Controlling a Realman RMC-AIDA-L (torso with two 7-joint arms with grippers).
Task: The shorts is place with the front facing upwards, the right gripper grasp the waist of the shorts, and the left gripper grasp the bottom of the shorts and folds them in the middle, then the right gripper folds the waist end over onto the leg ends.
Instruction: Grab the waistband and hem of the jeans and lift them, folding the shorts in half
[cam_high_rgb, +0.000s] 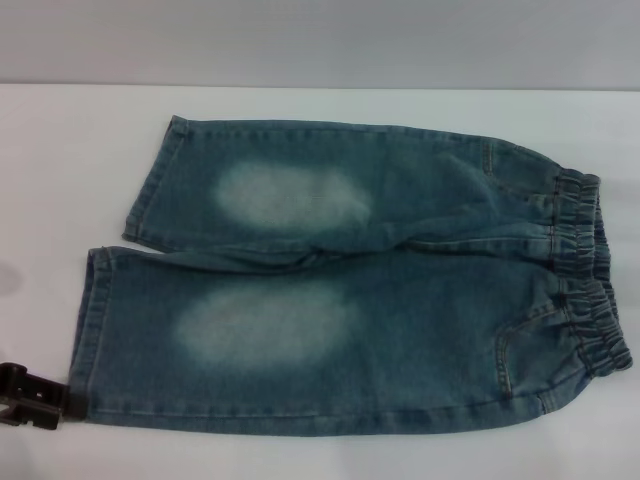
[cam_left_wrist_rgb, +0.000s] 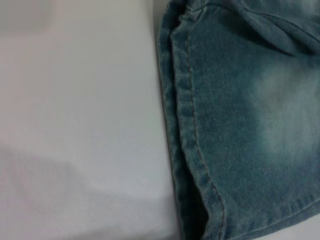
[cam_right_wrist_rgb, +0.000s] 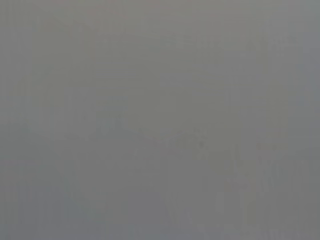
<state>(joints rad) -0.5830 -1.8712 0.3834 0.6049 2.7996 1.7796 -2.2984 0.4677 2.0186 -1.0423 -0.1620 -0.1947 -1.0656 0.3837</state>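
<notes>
Blue denim shorts (cam_high_rgb: 350, 290) lie flat on the white table (cam_high_rgb: 60, 160), front up, with faded patches on both legs. The elastic waist (cam_high_rgb: 590, 270) is at the right and the two leg ends (cam_high_rgb: 95, 320) point left. My left gripper (cam_high_rgb: 32, 395) sits low at the table's near left, right beside the near leg's hem corner. The left wrist view shows that hem (cam_left_wrist_rgb: 190, 125) close up against bare table (cam_left_wrist_rgb: 75, 125). My right gripper is out of view; the right wrist view shows only plain grey.
A grey wall (cam_high_rgb: 320, 40) runs behind the table's far edge. White table surface shows to the left of the leg ends and beyond the far leg.
</notes>
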